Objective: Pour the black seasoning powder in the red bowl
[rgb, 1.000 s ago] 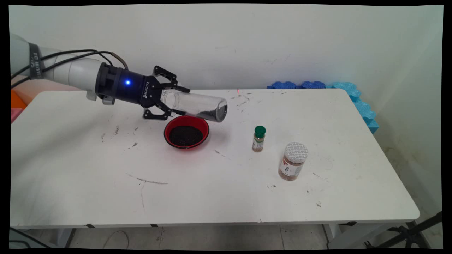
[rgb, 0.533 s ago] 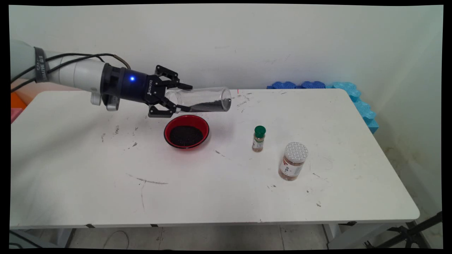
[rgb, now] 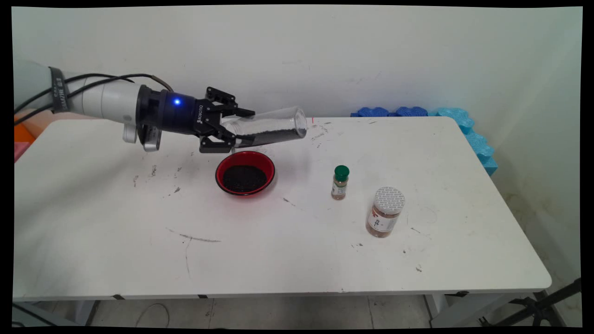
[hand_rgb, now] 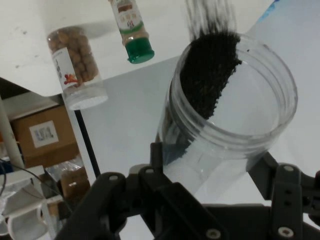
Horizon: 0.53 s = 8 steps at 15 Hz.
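The gripper (rgb: 234, 128) is clamped around a clear jar (rgb: 269, 128), held nearly sideways above the red bowl (rgb: 245, 173) of dark grains on the tabletop (rgb: 278, 241). The jar looks rigid, smooth and slippery, part-filled with loose black grains; its neck near the mouth is where it is gripped
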Motion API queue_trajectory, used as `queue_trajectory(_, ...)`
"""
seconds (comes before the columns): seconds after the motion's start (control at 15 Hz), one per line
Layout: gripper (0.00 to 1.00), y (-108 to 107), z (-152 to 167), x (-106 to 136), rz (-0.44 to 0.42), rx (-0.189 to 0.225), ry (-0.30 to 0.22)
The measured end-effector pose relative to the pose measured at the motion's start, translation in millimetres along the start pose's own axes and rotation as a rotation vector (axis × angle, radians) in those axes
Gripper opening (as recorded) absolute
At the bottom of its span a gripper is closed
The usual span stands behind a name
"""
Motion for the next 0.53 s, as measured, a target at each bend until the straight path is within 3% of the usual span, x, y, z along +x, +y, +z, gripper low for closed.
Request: queue_trajectory(0.53, 0.00, -4.3, 3.8, 7.8, -0.094, -0.010, -0.034)
